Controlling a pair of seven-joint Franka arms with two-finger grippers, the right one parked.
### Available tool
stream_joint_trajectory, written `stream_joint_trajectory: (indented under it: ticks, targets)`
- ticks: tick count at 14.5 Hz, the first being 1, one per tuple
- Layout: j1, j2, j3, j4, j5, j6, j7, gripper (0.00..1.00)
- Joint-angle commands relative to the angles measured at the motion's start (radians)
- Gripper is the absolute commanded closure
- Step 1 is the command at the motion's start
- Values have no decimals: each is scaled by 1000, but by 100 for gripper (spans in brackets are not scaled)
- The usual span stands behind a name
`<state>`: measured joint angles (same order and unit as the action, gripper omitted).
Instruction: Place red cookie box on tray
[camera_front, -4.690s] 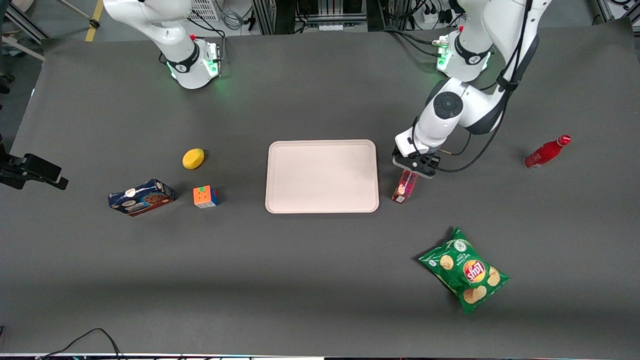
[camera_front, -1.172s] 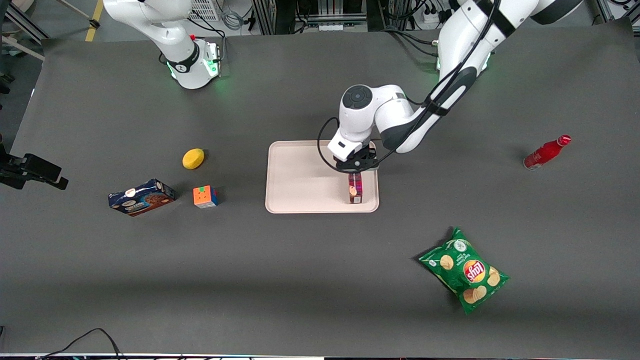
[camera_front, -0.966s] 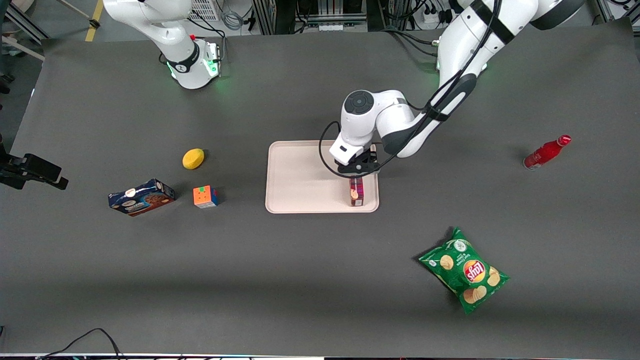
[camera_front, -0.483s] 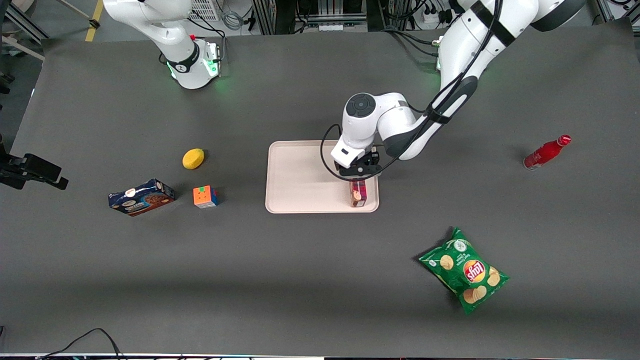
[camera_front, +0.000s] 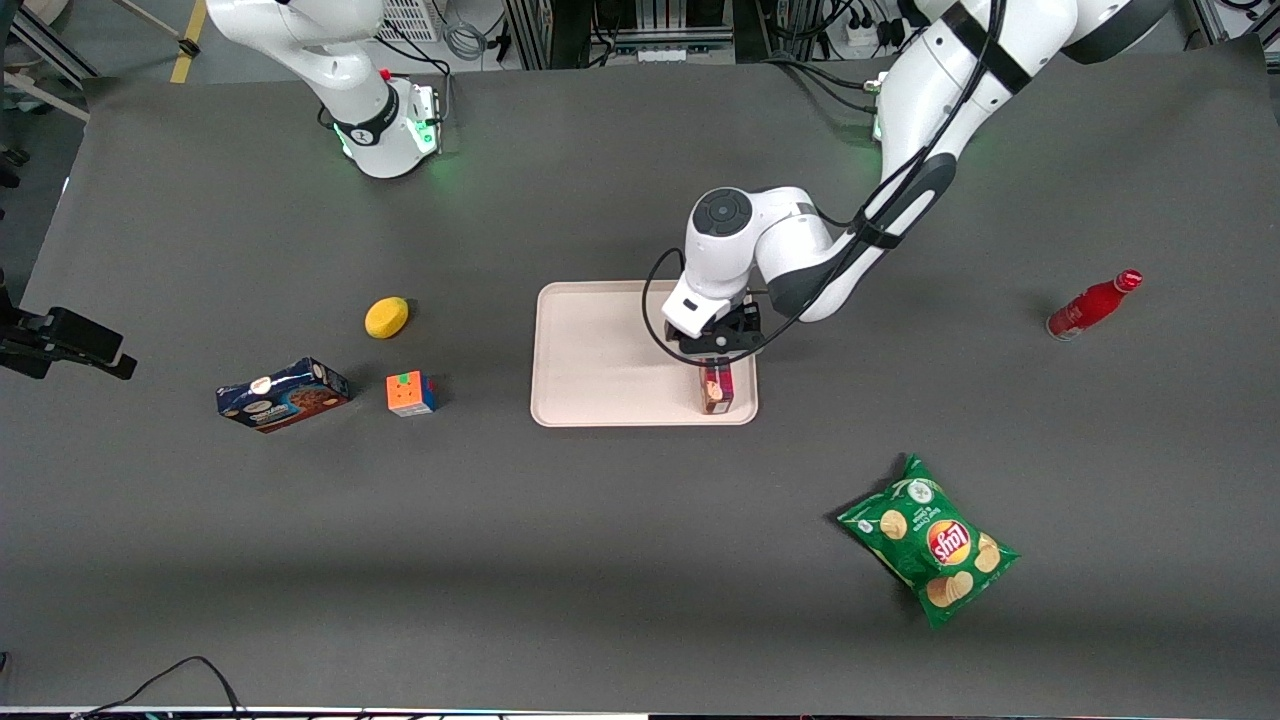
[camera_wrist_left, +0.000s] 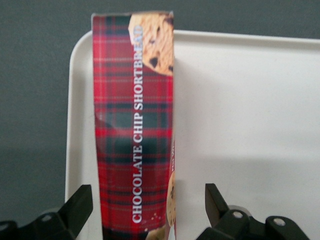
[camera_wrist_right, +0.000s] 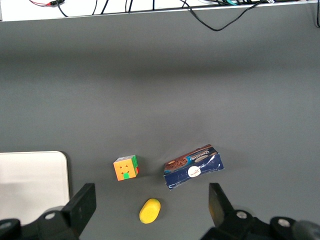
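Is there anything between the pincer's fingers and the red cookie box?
No. In the left wrist view, pincer is open; gaps separate both fingers from red cookie box.

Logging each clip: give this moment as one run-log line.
gripper: open, straddling box | red cookie box: on tray, near corner toward working arm's end | tray: on table | step: box released, retreat pending

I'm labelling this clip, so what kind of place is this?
Likely a robotics lab test bench: bare dark table, cables and equipment racks at its edge. The tool hangs open around the red cookie box standing on the tray.
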<state>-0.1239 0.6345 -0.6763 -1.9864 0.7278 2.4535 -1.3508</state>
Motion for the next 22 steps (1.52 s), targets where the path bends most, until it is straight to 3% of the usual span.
stream_joint_trajectory:
  ticks: [1,3,7,9,13,15,16,19,22]
  targets:
    - [4,-68,-8,49,5,-43,-11,0]
    - [7,-133,-19,64,-22,-106,65,0]
    - [16,-266,-14,167,-324,-310,471,0]
    - [33,-353,-6,254,-451,-498,666,0]
    - [40,-465,140,457,-615,-868,962,0]
    - [40,-563,275,449,-674,-922,1250,0]
    - [40,-597,335,428,-688,-942,1310,0]
    - [40,-653,480,385,-694,-964,1326,0]
    - [40,-760,587,188,-714,-823,1326,0]
